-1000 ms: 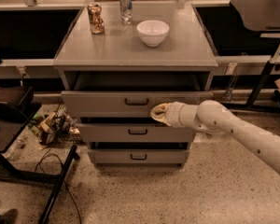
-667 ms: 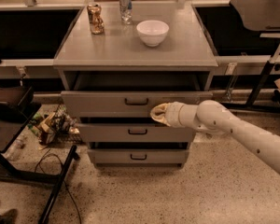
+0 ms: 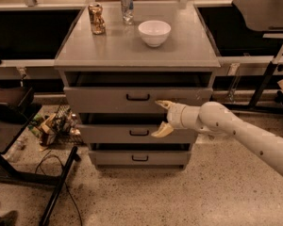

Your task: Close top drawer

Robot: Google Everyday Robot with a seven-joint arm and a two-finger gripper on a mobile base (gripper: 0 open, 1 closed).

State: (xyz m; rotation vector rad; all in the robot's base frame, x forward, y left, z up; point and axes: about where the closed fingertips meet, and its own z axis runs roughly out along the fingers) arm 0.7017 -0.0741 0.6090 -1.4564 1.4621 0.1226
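Over the preceding second the top drawer [image 3: 104, 100] had slid slightly inward, yet it still projected from the bench [image 3: 132, 51], with a dark gap above. The end effector [image 3: 162, 117], fingers spread, remained at the front panel, right of the handle [image 3: 137, 97]. Further pushing appeared necessary.

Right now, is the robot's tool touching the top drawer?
Cannot tell. In the camera view the open tool overlaps the top drawer front, hiding any gap.

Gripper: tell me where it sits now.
Camera view: the gripper, open, is right of centre at the top drawer front, just right of its handle.
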